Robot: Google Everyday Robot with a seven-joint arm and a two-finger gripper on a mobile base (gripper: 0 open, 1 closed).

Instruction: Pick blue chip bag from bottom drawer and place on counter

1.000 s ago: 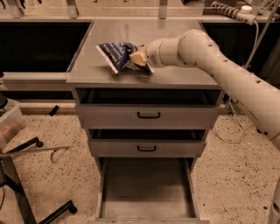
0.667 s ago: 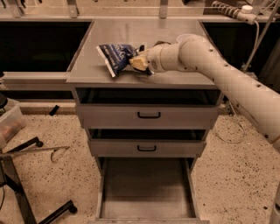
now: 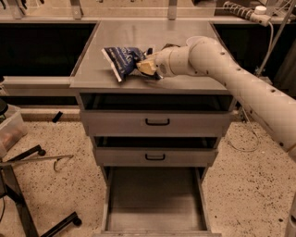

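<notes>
The blue chip bag (image 3: 121, 59) lies on the counter (image 3: 152, 34) near its left front part, its right end between the tips of my gripper. My gripper (image 3: 147, 67) reaches in from the right on the white arm and is opening at the bag's right end, low over the counter. The bottom drawer (image 3: 155, 203) is pulled open below, and its grey floor shows nothing on it.
Two upper drawers (image 3: 157, 122) with black handles are slightly open under the counter. A black stand with legs (image 3: 27, 194) and a clear bin (image 3: 9, 129) are on the speckled floor at left. A power strip and cables (image 3: 245, 11) are at the back right.
The arm and bag have hardly moved. The gripper stays at the bag's right end on the counter.
</notes>
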